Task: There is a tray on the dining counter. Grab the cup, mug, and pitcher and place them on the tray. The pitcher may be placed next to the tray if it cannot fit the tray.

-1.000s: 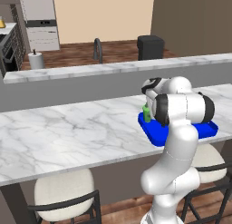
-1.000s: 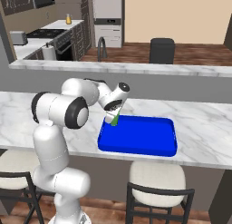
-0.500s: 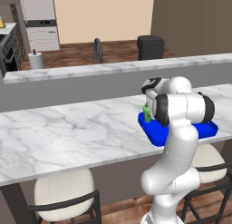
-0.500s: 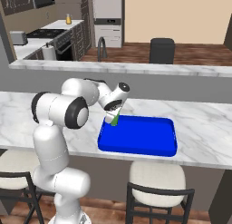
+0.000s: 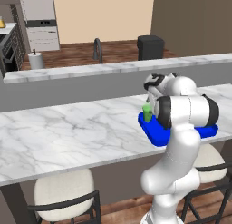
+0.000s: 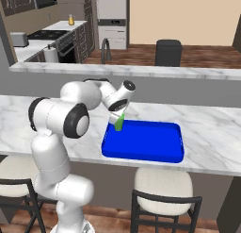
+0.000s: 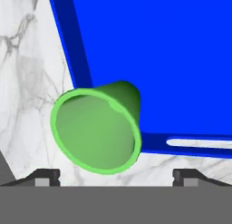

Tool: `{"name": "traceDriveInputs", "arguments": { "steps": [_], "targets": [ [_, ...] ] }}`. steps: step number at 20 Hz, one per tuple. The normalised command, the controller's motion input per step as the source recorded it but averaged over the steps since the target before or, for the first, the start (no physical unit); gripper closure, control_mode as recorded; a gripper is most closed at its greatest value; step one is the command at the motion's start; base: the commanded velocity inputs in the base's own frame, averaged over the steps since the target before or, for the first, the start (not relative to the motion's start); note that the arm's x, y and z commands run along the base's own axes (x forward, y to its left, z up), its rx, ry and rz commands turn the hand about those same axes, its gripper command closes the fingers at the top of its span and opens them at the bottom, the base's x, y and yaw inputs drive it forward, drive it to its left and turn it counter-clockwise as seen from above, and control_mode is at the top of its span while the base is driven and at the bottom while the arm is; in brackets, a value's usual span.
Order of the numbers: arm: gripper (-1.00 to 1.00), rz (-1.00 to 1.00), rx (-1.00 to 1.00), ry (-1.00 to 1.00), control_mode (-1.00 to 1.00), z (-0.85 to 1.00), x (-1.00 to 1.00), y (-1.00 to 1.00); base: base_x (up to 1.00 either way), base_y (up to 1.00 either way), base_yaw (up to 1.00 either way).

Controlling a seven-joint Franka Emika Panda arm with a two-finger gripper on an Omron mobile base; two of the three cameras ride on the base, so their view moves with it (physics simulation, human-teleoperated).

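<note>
Your pincer [image 7: 116, 175] stands wide open, its two tips spread to either side with nothing clamped between them. Just beyond the tips sits the cup [image 7: 97, 128], rim toward the hand, standing in a corner of the tray [image 7: 172, 60]. From the right base view, the pincer [image 6: 116, 121] hangs right above the cup [image 6: 119, 123], and the tray [image 6: 146, 145] stretches away from it across the bench [image 6: 212, 133].
</note>
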Motion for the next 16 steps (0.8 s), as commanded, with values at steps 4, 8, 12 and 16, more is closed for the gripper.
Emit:
{"name": "traceDriveInputs", "arguments": {
  "steps": [4,8,12,16],
  "targets": [
    [-1.00,0.00,0.00,-0.02,-1.00,0.51,-0.19,0.00,0.00,0.00,0.00],
    [-1.00,0.00,-0.02,0.00,-1.00,0.51,-0.40,0.00,0.00,0.00,0.00],
    [-1.00,0.09,-0.12,0.00,-1.00,0.50,-0.69,0.00,0.00,0.00,0.00],
    [-1.00,0.19,-0.20,0.00,-1.00,0.38,-0.87,0.00,0.00,0.00,0.00]
  ]
}}
